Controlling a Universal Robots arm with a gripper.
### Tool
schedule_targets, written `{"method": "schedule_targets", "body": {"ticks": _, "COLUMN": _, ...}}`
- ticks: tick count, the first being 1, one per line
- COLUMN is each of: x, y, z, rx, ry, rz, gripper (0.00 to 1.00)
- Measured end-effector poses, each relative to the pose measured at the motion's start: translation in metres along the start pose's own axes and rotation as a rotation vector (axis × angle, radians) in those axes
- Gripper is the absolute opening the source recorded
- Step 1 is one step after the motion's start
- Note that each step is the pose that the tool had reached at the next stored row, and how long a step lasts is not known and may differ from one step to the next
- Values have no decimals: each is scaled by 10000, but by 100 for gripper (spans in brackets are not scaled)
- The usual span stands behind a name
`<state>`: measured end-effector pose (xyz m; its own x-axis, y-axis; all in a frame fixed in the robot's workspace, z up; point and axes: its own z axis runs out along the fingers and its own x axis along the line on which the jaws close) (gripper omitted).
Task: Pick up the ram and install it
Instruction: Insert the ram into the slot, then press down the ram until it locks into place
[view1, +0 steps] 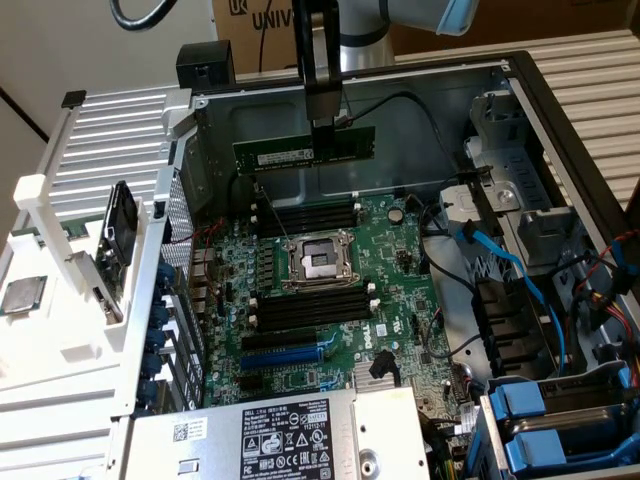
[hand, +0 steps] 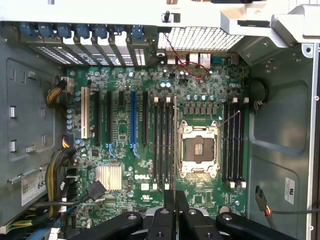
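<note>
Gripping ram (view1: 305, 153), gripper (view1: 325, 125) (above motherboard (hand: 150, 150))

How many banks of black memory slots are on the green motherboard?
2. One bank of black memory slots lies on one side of the square silver processor socket, the other bank on its opposite side, both on the green motherboard. None seems hidden.

The exterior camera stands off the arm, raised, and looks down at a slant into the open computer case (view1: 520, 90), far enough back to take in the white rack (view1: 70, 230) at nine o'clock and the drive bays at four o'clock. The wrist camera hangs above the case and looks straight down, closer in. Both views share the motherboard (view1: 330, 300) (hand: 150, 130), its processor socket (view1: 318, 262) (hand: 197, 148) and the black memory slots (view1: 310, 305) (hand: 164, 142).
</note>
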<state>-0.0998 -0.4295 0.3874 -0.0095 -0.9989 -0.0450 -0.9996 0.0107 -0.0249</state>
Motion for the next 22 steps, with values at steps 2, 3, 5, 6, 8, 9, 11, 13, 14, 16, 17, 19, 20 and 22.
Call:
{"method": "schedule_targets", "body": {"ticks": 2, "x": 0, "y": 0, "z": 0, "rx": 0, "ry": 0, "rz": 0, "gripper": 13}}
{"method": "schedule_targets", "body": {"ticks": 3, "x": 0, "y": 0, "z": 0, "rx": 0, "ry": 0, "rz": 0, "gripper": 13}}
{"method": "schedule_targets", "body": {"ticks": 5, "x": 0, "y": 0, "z": 0, "rx": 0, "ry": 0, "rz": 0, "gripper": 13}}
{"method": "schedule_targets", "body": {"ticks": 6, "x": 0, "y": 0, "z": 0, "rx": 0, "ry": 0, "rz": 0, "gripper": 13}}
{"method": "schedule_targets", "body": {"ticks": 8, "x": 0, "y": 0, "z": 0, "rx": 0, "ry": 0, "rz": 0, "gripper": 13}}
{"method": "schedule_targets", "body": {"ticks": 9, "x": 0, "y": 0, "z": 0, "rx": 0, "ry": 0, "rz": 0, "gripper": 13}}
{"method": "schedule_targets", "body": {"ticks": 11, "x": 0, "y": 0, "z": 0, "rx": 0, "ry": 0, "rz": 0, "gripper": 13}}
{"method": "schedule_targets", "body": {"ticks": 13, "x": 0, "y": 0, "z": 0, "rx": 0, "ry": 0, "rz": 0, "gripper": 13}}
{"method": "schedule_targets", "body": {"ticks": 14, "x": 0, "y": 0, "z": 0, "rx": 0, "ry": 0, "rz": 0, "gripper": 13}}
{"method": "schedule_targets", "body": {"ticks": 16, "x": 0, "y": 0, "z": 0, "rx": 0, "ry": 0, "rz": 0, "gripper": 13}}
{"method": "schedule_targets", "body": {"ticks": 17, "x": 0, "y": 0, "z": 0, "rx": 0, "ry": 0, "rz": 0, "gripper": 14}}
{"method": "schedule_targets", "body": {"ticks": 19, "x": 0, "y": 0, "z": 0, "rx": 0, "ry": 0, "rz": 0, "gripper": 20}}
{"method": "schedule_targets", "body": {"ticks": 20, "x": 0, "y": 0, "z": 0, "rx": 0, "ry": 0, "rz": 0, "gripper": 20}}
{"method": "schedule_targets", "body": {"ticks": 22, "x": 0, "y": 0, "z": 0, "rx": 0, "ry": 0, "rz": 0, "gripper": 27}}
